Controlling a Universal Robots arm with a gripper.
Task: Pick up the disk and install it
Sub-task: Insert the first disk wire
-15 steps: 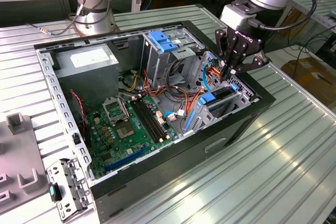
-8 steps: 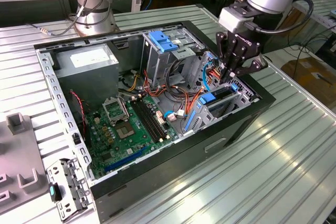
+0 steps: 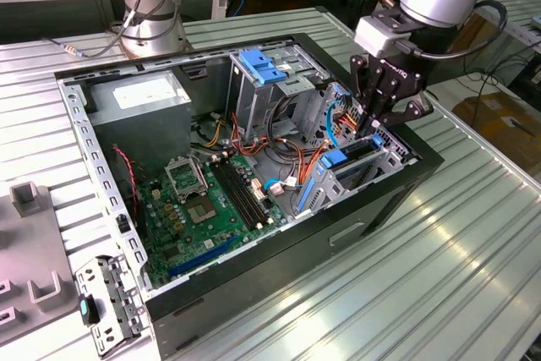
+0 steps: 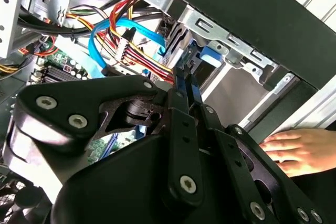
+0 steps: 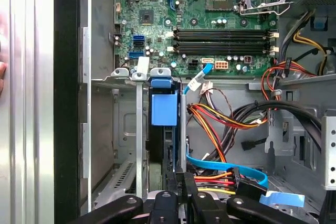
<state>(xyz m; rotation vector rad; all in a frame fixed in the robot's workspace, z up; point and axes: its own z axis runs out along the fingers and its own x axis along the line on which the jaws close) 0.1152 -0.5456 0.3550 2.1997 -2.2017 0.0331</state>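
Gripper: the gripper [image 3: 377, 121] is seen lowered into the open computer case [image 3: 101, 145], at the case's corner toward the exterior view's right; its black fingers [image 4: 185, 88] are pressed together on the thin upper edge of the disk

Disk: the disk [image 5: 164, 109] is held on edge in the metal drive bay [image 5: 118, 129] against the case's side wall; its blue plastic rail faces up in the first wrist view, and the disk [image 3: 345, 158] is seen in the exterior view with its blue end just beneath the gripper

Cables: a blue flat cable [image 4: 113, 27] and a bundle of red, orange and yellow wires [image 5: 220, 121] are lying just beside the bay

Motherboard: the green motherboard [image 3: 203, 200] is mounted on the case floor, well apart from the gripper

Cage: a grey metal cage with a blue handle [image 3: 262, 69] is standing at the case's far edge

Hand: a person's hand [image 4: 294, 150] is resting on the ribbed metal table, beside the case

Table: the case is lying on a ribbed metal table [image 3: 456, 251]
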